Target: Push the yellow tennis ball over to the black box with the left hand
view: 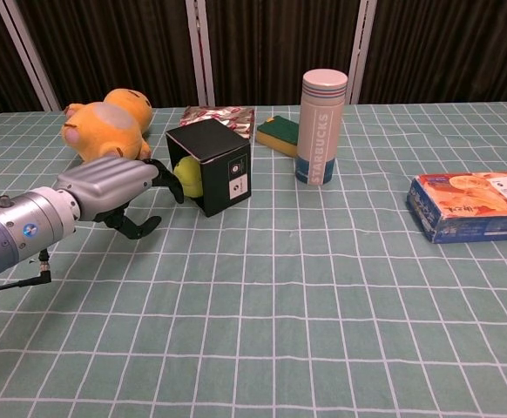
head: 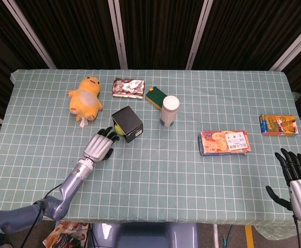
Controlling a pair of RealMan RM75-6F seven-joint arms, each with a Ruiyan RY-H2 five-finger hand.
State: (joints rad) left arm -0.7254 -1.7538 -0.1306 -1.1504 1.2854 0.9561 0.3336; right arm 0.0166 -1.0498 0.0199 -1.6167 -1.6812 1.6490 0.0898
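Observation:
The yellow tennis ball (head: pixel 118 129) (view: pixel 188 177) lies partly inside the open left side of the black box (head: pixel 128 123) (view: pixel 211 165), which stands left of the table's middle. My left hand (head: pixel 100 144) (view: pixel 112 188) reaches in from the left with its fingers stretched forward, and the fingertips (view: pixel 171 182) touch the ball on its left side. Nothing is held in that hand. My right hand (head: pixel 297 182) hangs at the table's near right corner, fingers spread and empty; the chest view does not show it.
An orange plush duck (head: pixel 85 97) lies behind my left hand. A foil snack packet (head: pixel 129 87), a green-and-yellow sponge (head: pixel 155 96) and a pink tumbler (head: pixel 168 111) stand behind and right of the box. An orange biscuit box (head: pixel 225 142) and a small packet (head: pixel 278 124) lie right.

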